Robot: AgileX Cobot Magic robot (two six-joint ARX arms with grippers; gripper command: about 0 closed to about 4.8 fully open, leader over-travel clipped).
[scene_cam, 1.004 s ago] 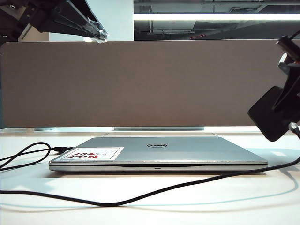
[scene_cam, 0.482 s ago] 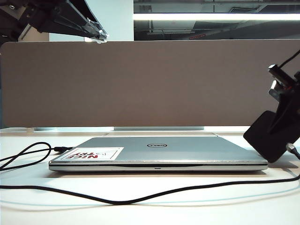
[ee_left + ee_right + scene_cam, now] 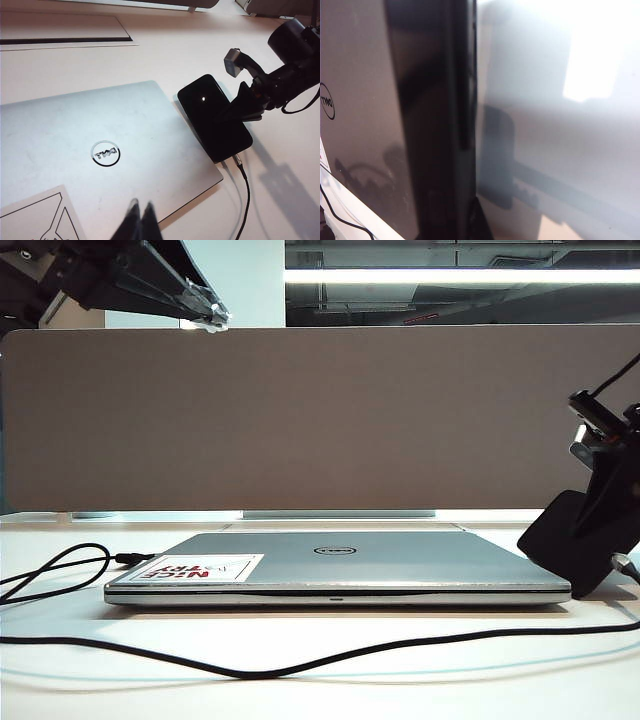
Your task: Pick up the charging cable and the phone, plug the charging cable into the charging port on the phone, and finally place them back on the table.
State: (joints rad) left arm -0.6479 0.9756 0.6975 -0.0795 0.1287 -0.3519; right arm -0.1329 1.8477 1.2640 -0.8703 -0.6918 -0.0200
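My right gripper (image 3: 603, 515) is shut on the phone (image 3: 562, 540), a glossy black slab held tilted and low at the laptop's right edge. In the left wrist view the phone (image 3: 212, 117) hangs beside the laptop's right edge with the right gripper (image 3: 243, 106) clamped on its long side. The charging cable (image 3: 300, 665) runs across the front of the table (image 3: 450, 690). Its silver plug (image 3: 236, 160) sits in the phone's short edge and hides the charging port. In the right wrist view the phone (image 3: 435, 125) fills the jaws. My left gripper (image 3: 215, 317) hangs high at the upper left, shut and empty, its tips (image 3: 140, 211) together.
A closed silver Dell laptop (image 3: 340, 565) with a red-lettered sticker lies mid-table. A second black cord (image 3: 60, 575) with an all-black plug loops at its left. A grey-brown partition panel (image 3: 300, 420) stands behind.
My right gripper has come down with the phone, from well above the table to just beside the laptop's right edge. The cable's raised end has sunk with it. The left arm has stayed still.
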